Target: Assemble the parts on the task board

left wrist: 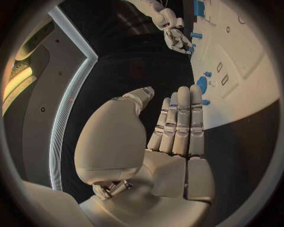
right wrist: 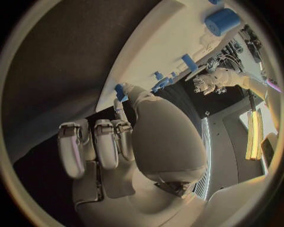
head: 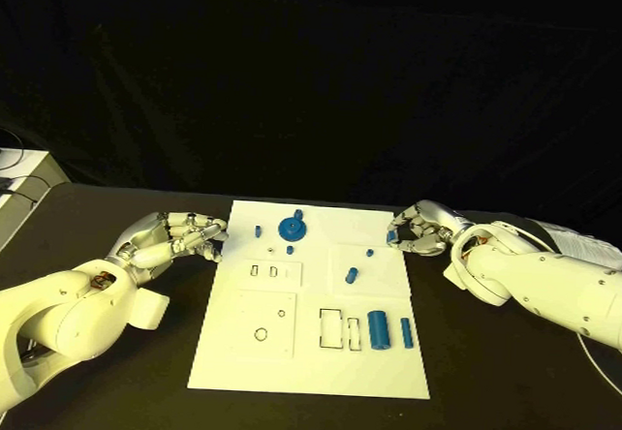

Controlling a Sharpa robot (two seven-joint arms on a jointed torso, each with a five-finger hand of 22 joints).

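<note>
White and flat, the task board [head: 310,360] lies in the middle of the black table [head: 510,410]. On its near right part a thick blue cylinder [head: 378,330] lies beside a thinner blue pin [head: 407,333], both next to two rectangular cut-outs. Farther along, a small blue peg [head: 352,273] lies near the board's middle. Toward the far edge sits a round blue gear [head: 291,225], with tiny blue pieces just beside it.

At the board's left edge the left hand [head: 177,239] hovers with its fingers [left wrist: 179,118] straight, side by side and empty. At the far right corner the right hand [head: 423,231] pinches a small blue part [right wrist: 120,91] at its fingertips, its other fingers curled in.
</note>
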